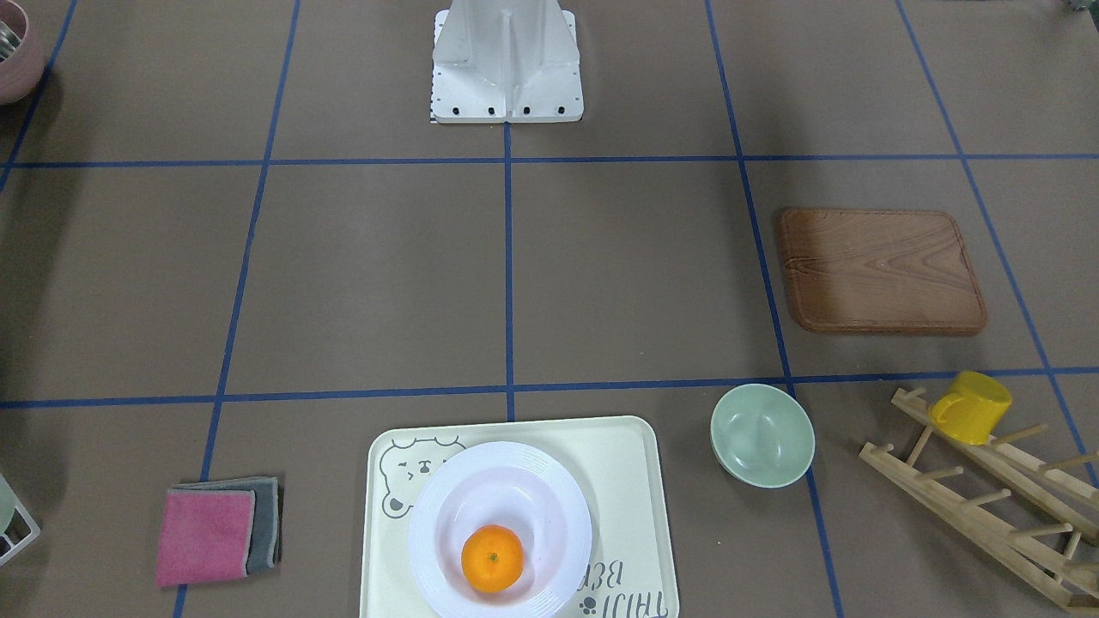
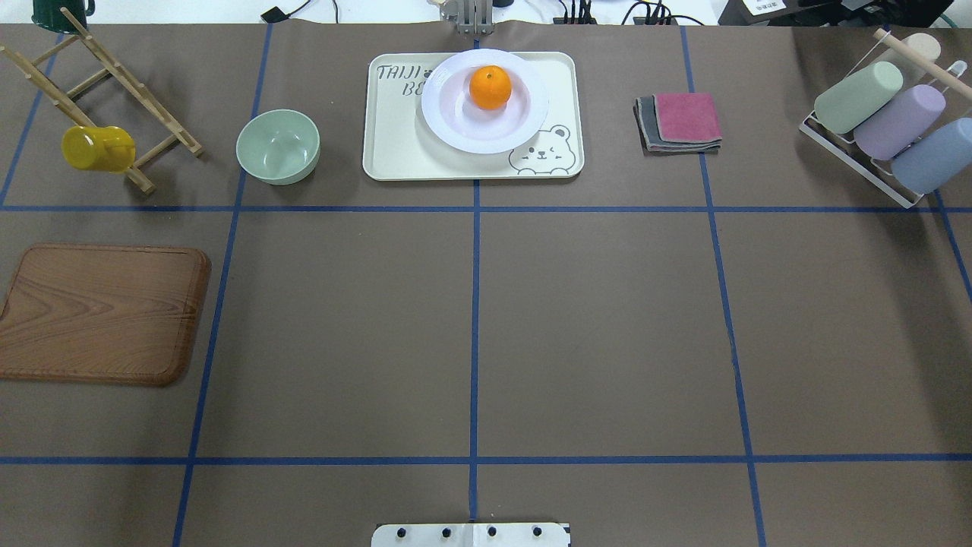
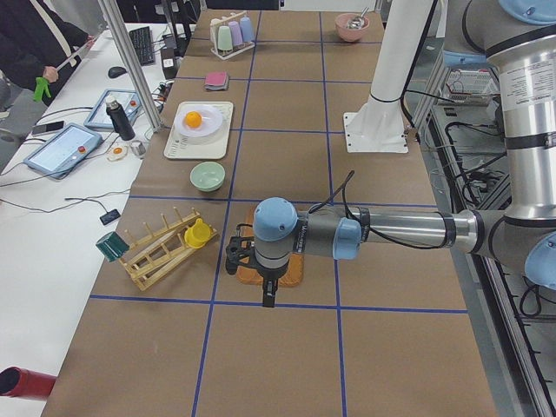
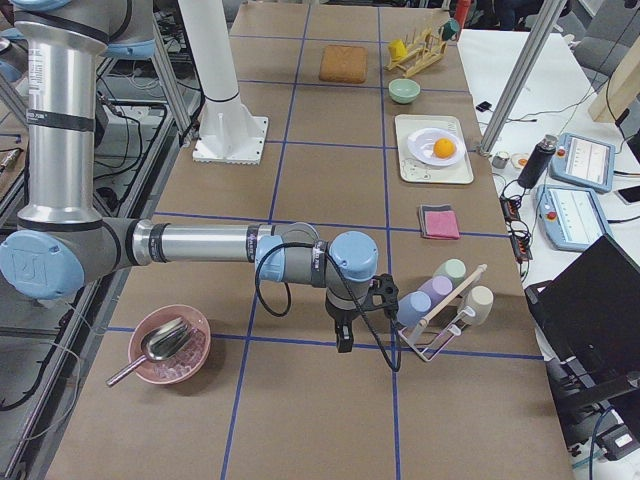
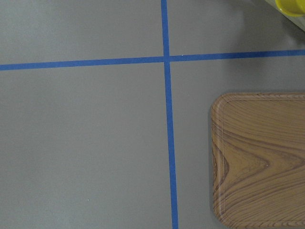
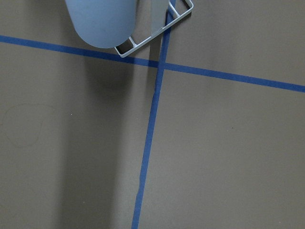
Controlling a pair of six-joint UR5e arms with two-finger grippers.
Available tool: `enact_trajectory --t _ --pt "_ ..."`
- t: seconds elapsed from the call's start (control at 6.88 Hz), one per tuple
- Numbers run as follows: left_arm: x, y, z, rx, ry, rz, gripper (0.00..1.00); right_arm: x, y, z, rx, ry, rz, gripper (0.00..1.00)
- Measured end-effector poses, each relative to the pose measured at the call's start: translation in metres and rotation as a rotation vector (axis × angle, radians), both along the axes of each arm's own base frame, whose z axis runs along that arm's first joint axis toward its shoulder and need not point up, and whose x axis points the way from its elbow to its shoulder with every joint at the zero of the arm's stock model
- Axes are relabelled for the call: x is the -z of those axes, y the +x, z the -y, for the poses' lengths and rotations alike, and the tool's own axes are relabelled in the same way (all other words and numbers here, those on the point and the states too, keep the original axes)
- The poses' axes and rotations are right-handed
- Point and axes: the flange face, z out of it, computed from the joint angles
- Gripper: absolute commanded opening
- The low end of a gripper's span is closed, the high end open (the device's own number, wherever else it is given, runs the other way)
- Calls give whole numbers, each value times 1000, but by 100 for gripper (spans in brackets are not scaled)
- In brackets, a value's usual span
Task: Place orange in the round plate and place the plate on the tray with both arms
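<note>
Close to us, only the side views show the left arm (image 3: 400, 230) and right arm (image 4: 200, 243) over the brown table (image 2: 592, 319), and we cannot tell if the left gripper (image 3: 268, 300) or right gripper (image 4: 344, 345) is squeezed or loose; at the far edge the tray (image 2: 395, 152) holds the round plate (image 2: 456, 133), with the orange (image 2: 490, 86) inside.

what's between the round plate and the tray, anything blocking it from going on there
Nothing visible stands between them. The round plate already rests on the tray, with the orange in its sunken centre. The green bowl and the folded cloths lie beside the tray, apart from it.
</note>
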Motion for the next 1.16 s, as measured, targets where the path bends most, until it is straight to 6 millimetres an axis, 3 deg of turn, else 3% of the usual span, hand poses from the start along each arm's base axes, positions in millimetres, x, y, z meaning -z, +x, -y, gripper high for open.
enact_trajectory --t 1.16 --pt "-10 0 -11 0 -23 0 99 -4 0 -4 -38 -41 1 100"
